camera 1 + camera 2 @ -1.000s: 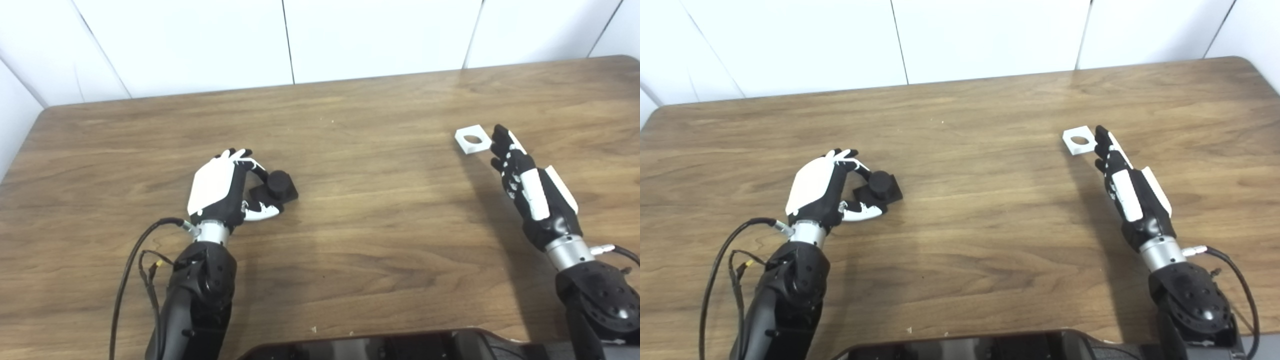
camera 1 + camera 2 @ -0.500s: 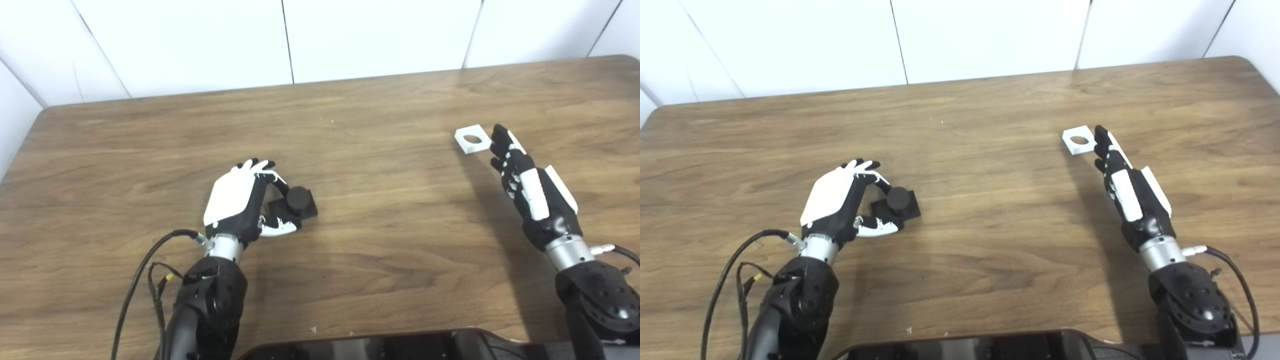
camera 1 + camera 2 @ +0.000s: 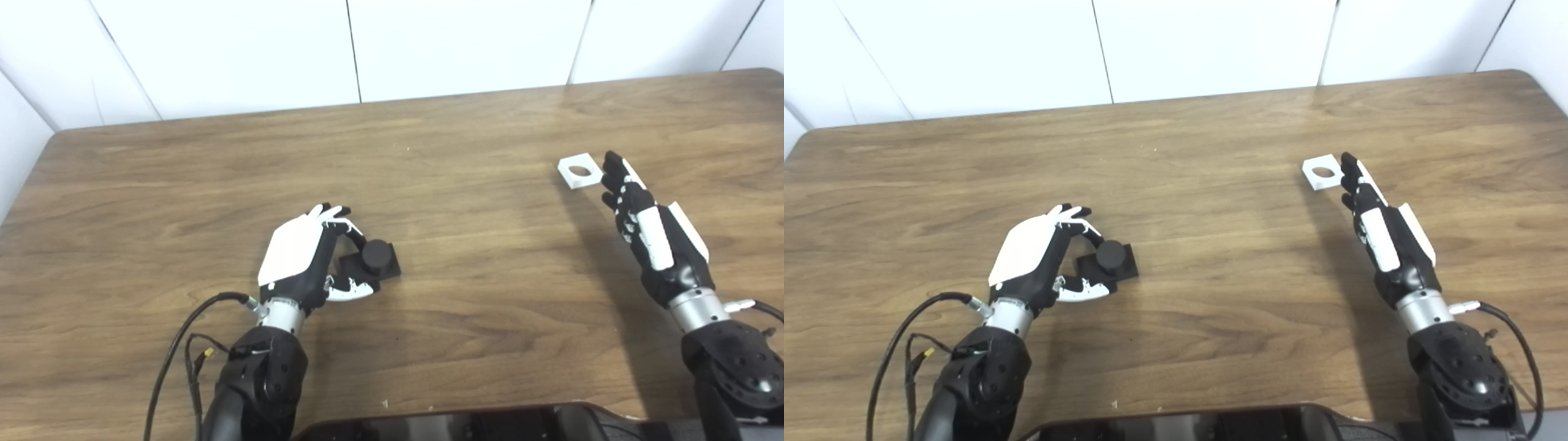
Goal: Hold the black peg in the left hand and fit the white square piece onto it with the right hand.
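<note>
White wall panels back your wooden tabletop [image 3: 465, 294]. Your left hand [image 3: 303, 257] curls around the black peg [image 3: 371, 262], pinching its base; since a second ago both have slid rightward. Your right hand [image 3: 646, 226], fingers straight and together, lies just beside the white square piece [image 3: 577, 171], unchanged.

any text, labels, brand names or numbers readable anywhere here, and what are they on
None can be read. The black peg on its square base, the white square piece with a round hole, the wooden table, the left hand and the right hand show no print or marking.
</note>
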